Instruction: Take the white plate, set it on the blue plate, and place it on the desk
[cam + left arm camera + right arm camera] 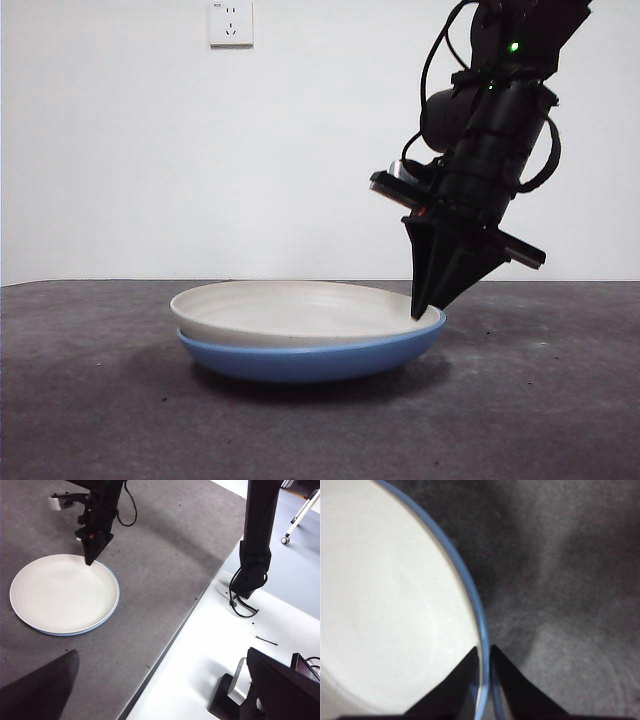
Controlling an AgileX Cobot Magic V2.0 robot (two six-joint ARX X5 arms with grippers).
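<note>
The white plate (300,305) lies nested in the blue plate (300,362), and both are held just above the dark speckled desk (100,420). My right gripper (426,314) comes down from the upper right onto the stack's right rim. In the right wrist view its jaws stand almost together at the gripper tip (484,652), one over the white plate (385,605) and one outside the blue plate's rim (470,592), pinching the edge. The left wrist view shows the stack, white plate (62,592) on top, from far off. My left gripper (160,695) waits open, well away from it.
A wall socket (230,22) sits high on the white wall behind. In the left wrist view the desk's edge (175,630) runs diagonally, with a white surface, cables and the right arm's black column (257,540) beyond it.
</note>
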